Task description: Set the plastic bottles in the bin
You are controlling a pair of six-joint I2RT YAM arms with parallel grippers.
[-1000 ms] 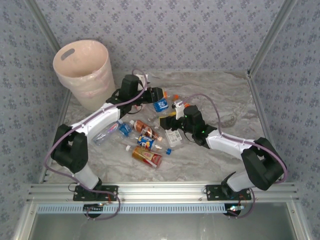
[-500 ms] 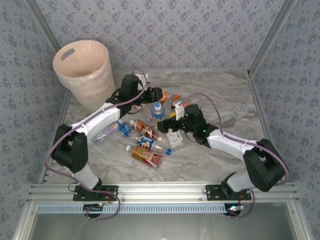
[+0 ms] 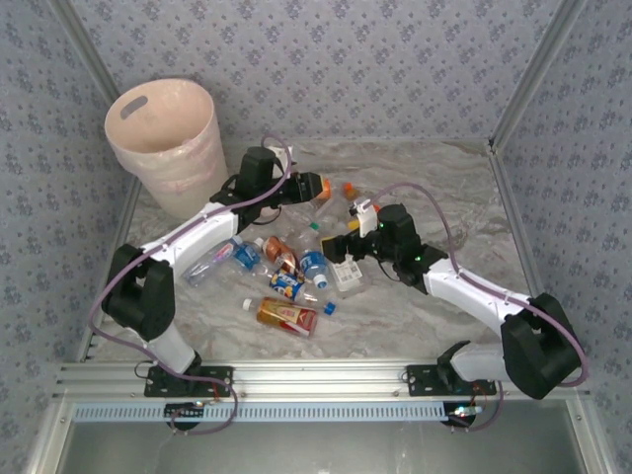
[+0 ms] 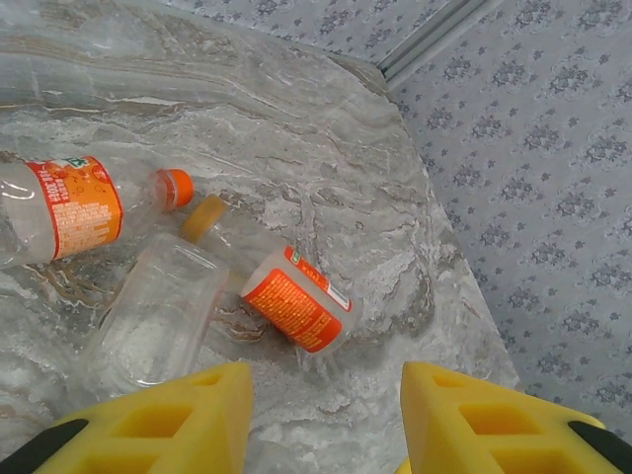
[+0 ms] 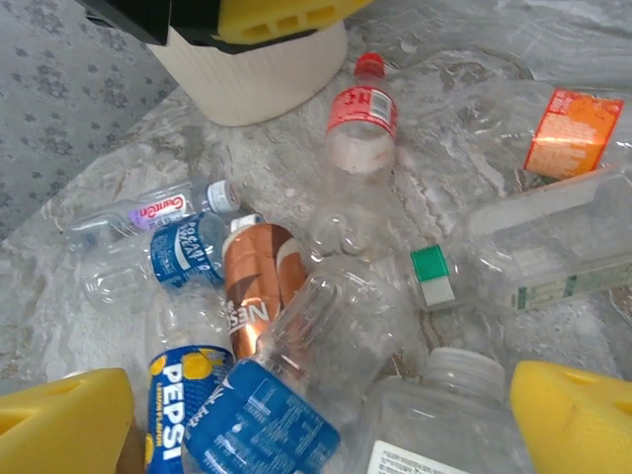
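Left arm (image 3: pixel 197 232) and right arm (image 3: pixel 469 288) have white links, bulky black joints and purple cables (image 3: pixel 95 308). Left claw (image 4: pixel 324 420) and right claw (image 5: pixel 321 420) have blocky yellow fingers (image 4: pixel 158 420).

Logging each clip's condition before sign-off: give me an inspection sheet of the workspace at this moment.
Surface: marbled table, no spills seen.
Job's things: plastic bottles lying scattered mid-table; bin upright at the far left corner.
Clutter: nothing seen beyond the bottles.
Grippers: left claw open, nothing between its fingers; right claw open, low over the bottle pile.
Cables: purple cables loop along both arms; no snag seen.
Surroundings: patterned walls in a metal frame; metal rail along the near edge.
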